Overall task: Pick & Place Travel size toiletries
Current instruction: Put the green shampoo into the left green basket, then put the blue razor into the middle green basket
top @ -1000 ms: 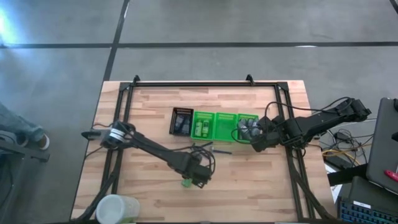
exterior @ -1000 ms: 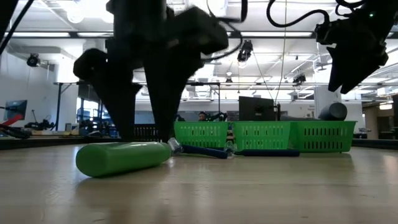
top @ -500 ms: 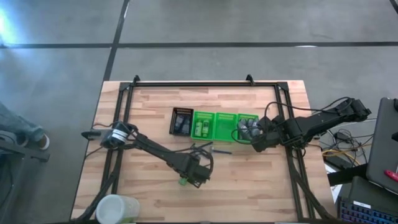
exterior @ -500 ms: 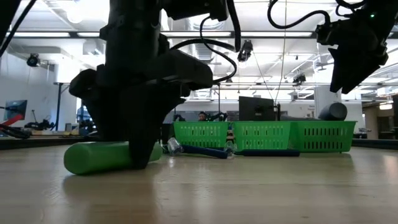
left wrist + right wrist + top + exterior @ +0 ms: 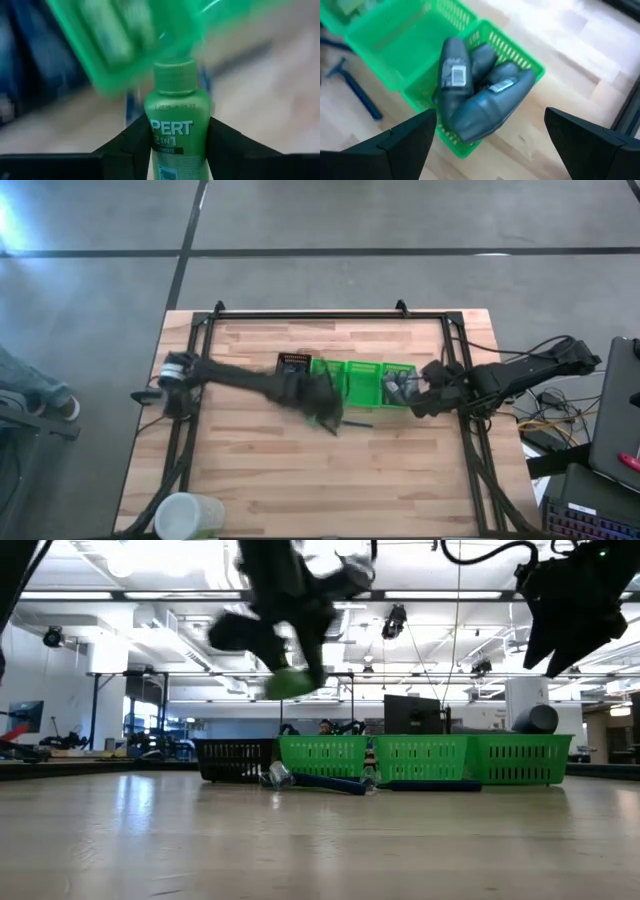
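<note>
Up off the table comes the left gripper [image 5: 176,150], clamped on a green tube [image 5: 176,125], swinging toward the trays [image 5: 362,383]; right gripper [image 5: 487,145] spread wide over grey bottles [image 5: 480,95].

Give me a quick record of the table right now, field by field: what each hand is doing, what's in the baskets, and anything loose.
left hand: shut on green bottle, raised off the table by the green baskets
right hand: open, above the end basket
end basket contents: grey bottles, piled
middle basket: looks empty
black tray: at the row's far end
loose on table: blue razor beside the baskets
</note>
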Action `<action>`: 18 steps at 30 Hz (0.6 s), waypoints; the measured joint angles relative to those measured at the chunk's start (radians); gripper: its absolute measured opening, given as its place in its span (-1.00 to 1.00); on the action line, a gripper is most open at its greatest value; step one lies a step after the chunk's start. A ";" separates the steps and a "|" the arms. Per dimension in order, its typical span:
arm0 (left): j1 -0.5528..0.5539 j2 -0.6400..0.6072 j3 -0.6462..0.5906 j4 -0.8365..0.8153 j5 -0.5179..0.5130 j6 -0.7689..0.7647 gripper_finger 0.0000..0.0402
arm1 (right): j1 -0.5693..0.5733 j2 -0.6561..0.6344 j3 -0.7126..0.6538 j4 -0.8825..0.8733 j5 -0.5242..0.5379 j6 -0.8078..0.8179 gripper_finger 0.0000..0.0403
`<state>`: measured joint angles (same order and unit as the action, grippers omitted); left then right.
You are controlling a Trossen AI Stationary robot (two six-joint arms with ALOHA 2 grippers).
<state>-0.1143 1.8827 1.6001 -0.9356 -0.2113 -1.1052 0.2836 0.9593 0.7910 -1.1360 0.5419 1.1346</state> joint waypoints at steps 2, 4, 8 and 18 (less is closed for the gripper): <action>0.083 0.001 -0.001 0.067 -0.002 0.046 -0.23 | 0.000 -0.025 0.000 -0.014 0.026 0.021 0.83; 0.155 0.007 -0.002 0.160 0.002 0.092 -0.23 | 0.000 -0.047 0.000 -0.029 0.035 0.040 0.83; 0.248 0.007 -0.001 0.254 0.019 0.147 -0.19 | 0.000 -0.071 0.000 -0.039 0.037 0.073 0.83; 0.273 0.009 -0.048 0.237 0.066 0.166 0.19 | 0.000 -0.068 0.000 -0.037 0.086 0.119 0.83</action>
<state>0.1583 1.8912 1.5516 -0.6986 -0.1458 -0.9396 0.2832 0.8914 0.7910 -1.1728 0.6283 1.2539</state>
